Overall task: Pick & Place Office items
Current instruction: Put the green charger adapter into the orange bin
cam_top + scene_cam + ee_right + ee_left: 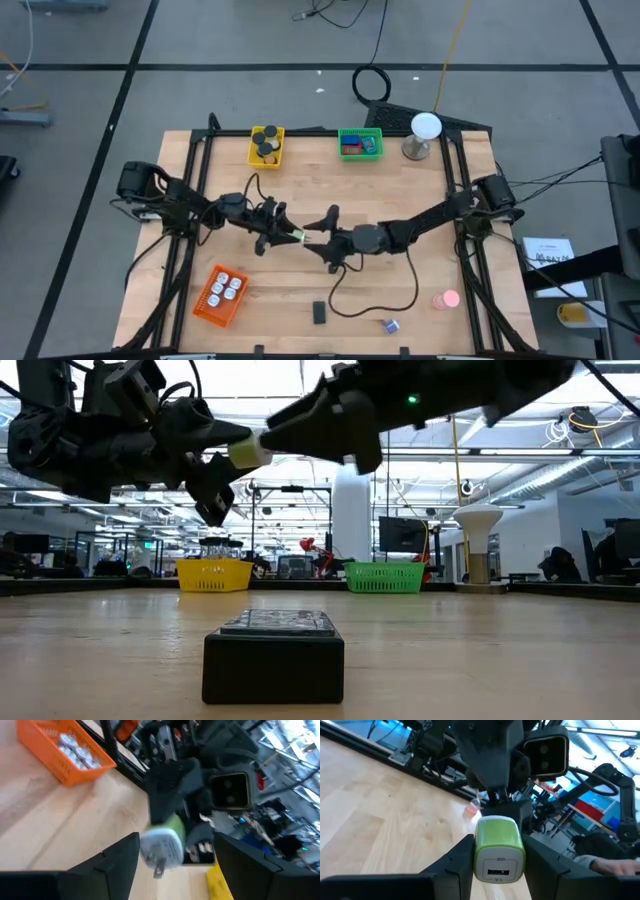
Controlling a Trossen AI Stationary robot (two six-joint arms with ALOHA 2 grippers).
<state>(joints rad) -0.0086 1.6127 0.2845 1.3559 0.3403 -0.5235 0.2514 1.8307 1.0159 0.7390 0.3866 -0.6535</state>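
A small green-and-white USB charger plug (499, 845) hangs in the air over the table's middle (298, 236), held by my left gripper (499, 851). Its USB face looks back at my left wrist. Its pronged end (161, 851) points at my right gripper (175, 842). That gripper is open and comes level from the table's right, its fingers standing on either side of the plug without touching it. In the low view the plug (248, 452) is high above the table. A black block (273, 656) rests flat on the wood near the front edge. My left gripper pinches the charger plug between its two fingers (462, 857), one on each side of the white USB end (496, 866). The fingers come level from the table's left. The plug is lifted clear of the table and lies level, its prongs pointing away toward the right arm.
At the far edge stand a yellow basket of black discs (266, 146), a green basket of blue and red pieces (359, 143) and a white ball on a stand (425, 130). At the front are an orange basket of white bits (222, 294) and a pink round piece (446, 298).
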